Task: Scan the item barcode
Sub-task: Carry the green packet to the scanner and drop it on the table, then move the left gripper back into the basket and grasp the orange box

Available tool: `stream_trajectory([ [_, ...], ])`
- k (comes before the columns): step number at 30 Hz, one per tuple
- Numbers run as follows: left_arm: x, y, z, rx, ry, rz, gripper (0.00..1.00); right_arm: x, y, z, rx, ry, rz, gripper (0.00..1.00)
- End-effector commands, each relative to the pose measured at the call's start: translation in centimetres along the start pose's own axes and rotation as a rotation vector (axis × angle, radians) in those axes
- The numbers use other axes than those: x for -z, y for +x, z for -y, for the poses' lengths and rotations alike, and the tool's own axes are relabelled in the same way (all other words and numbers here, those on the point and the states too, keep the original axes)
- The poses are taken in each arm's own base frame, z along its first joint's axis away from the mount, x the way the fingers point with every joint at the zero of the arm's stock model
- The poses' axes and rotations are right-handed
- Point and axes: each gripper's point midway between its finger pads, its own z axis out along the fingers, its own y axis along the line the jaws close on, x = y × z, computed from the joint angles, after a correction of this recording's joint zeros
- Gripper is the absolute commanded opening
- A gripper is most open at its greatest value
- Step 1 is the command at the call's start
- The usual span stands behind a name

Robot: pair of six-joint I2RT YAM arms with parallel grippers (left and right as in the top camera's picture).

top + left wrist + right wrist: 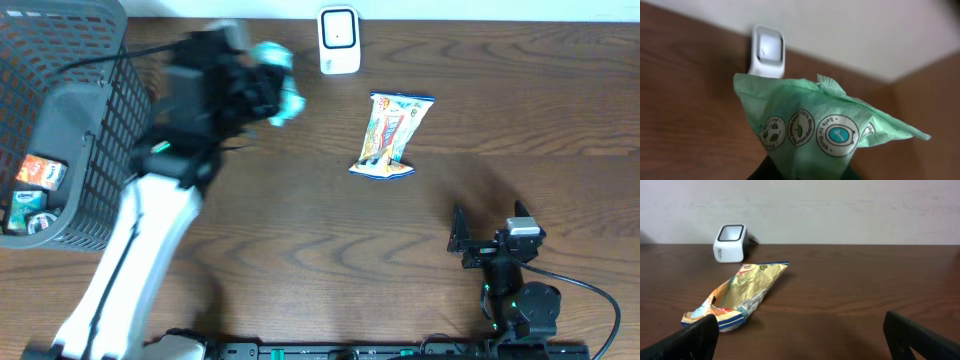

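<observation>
The left gripper (255, 92) pinches the green packet (825, 125) above the table at 11 o'clock, and the white scanner (339, 40) stands near, at the packet's 2 o'clock. The step in hand seems to be releasing the packet. The right gripper (802, 337) is spread wide at 4 o'clock.

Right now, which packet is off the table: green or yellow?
The green packet, pinched in the left gripper and raised near the white scanner. The yellow snack packet lies flat on the table, untouched.
</observation>
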Motion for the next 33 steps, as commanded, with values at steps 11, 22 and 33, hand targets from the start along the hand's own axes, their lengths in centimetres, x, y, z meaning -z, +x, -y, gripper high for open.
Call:
stream_trajectory([
  [11, -15.5, 13.4, -2.5, -0.220, -0.122, -0.275, 0.44, 0.0, 0.2, 0.3, -0.011, 0.015, -0.005, 0.99],
  [22, -13.1, 9.3, -0.4, -0.220, -0.076, -0.169, 0.69, 0.0, 0.2, 0.3, -0.011, 0.015, -0.005, 0.99],
  [33, 4.2, -7.2, -3.7, -0.118, -0.161, 0.269, 0.75, 0.0, 0.2, 0.3, -0.011, 0.015, -0.005, 0.99],
])
